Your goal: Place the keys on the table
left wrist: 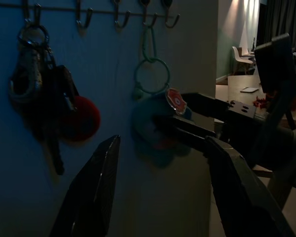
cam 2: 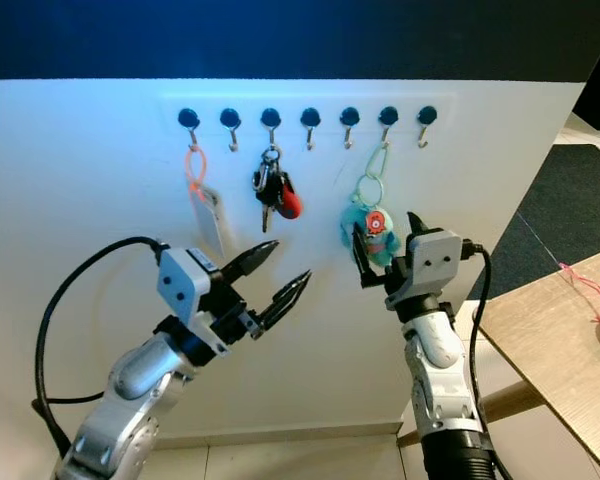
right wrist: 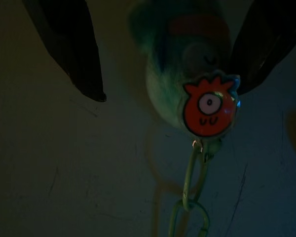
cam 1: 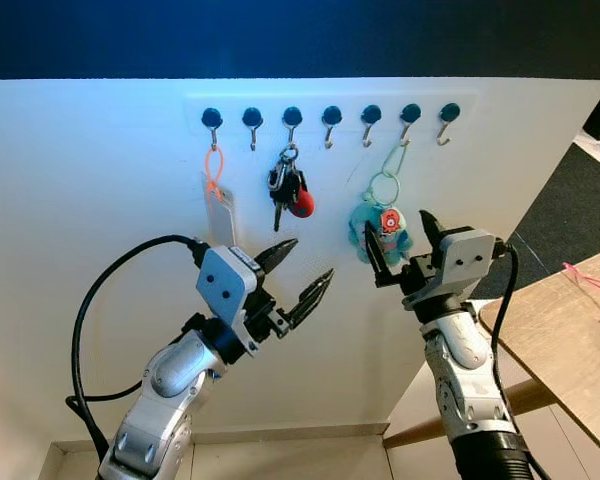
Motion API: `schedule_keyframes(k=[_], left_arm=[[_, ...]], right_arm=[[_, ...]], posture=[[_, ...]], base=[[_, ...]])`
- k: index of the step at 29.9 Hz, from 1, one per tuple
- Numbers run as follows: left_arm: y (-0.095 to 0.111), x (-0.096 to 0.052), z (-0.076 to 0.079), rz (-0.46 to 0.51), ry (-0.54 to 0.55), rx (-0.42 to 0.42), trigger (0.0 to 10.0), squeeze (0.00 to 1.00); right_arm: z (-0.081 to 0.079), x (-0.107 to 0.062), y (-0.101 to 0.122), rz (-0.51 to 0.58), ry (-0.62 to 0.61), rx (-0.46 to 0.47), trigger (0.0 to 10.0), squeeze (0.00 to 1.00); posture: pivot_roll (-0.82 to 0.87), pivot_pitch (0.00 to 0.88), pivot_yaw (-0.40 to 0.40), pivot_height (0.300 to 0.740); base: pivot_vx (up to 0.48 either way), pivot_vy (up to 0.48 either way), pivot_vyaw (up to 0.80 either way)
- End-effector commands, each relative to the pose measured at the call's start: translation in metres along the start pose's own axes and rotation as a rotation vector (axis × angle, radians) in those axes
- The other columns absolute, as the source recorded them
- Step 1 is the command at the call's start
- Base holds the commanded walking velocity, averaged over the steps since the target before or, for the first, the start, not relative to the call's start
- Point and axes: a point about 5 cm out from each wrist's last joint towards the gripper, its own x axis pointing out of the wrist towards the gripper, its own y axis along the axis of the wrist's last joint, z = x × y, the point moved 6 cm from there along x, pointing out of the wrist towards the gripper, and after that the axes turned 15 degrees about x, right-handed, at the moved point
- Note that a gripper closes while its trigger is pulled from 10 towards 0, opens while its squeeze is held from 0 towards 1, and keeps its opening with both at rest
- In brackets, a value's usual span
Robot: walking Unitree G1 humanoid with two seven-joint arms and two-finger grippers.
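Note:
The keys (cam 1: 288,190), a dark bunch with a red fob, hang from the third hook of a wall rack (cam 1: 330,115). My left gripper (cam 1: 313,257) is open just below and to the right of them, touching nothing; the left wrist view shows the keys (left wrist: 44,103) ahead of its spread fingers. My right gripper (cam 1: 395,222) is open around a teal plush keychain (cam 1: 380,232) that hangs on a green ring from the sixth hook. The right wrist view has the plush (right wrist: 187,74) between the two fingers, the right-hand one right up against it.
An orange loop with a white tag (cam 1: 218,205) hangs from the first hook. A wooden table (cam 1: 555,330) stands at the right, with a pink cord on it. The white wall is close in front of both arms. A black cable loops beside my left arm.

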Motion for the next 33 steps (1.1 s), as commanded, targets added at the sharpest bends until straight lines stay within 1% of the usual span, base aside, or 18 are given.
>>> schedule_keyframes(k=[1, 17, 29, 33], left_arm=[[-0.004, 0.0, -0.004, -0.015, 0.014, 0.012, 10.0, 0.0], [-0.004, 0.002, -0.01, -0.017, 0.036, 0.028, 10.0, 0.0], [-0.002, 0.003, -0.015, -0.013, 0.048, 0.038, 10.0, 0.0], [-0.002, 0.003, -0.017, -0.012, 0.051, 0.043, 10.0, 0.0]], right_arm=[[0.003, -0.003, -0.023, -0.108, 0.003, 0.05, 10.0, 0.0], [0.001, 0.003, -0.026, -0.14, 0.037, 0.093, 10.0, 0.0], [0.003, 0.012, -0.023, -0.147, 0.055, 0.096, 10.0, 0.0], [0.001, 0.014, -0.023, -0.148, 0.068, 0.102, 10.0, 0.0]], posture=[[0.0, 0.042, -0.009, 0.74], [0.01, 0.044, -0.009, 0.74], [0.01, 0.05, -0.006, 0.74], [0.01, 0.053, -0.009, 0.74]], base=[[0.0, 0.0, 0.0], [0.0, 0.0, 0.0], [0.0, 0.0, 0.0], [0.0, 0.0, 0.0]])
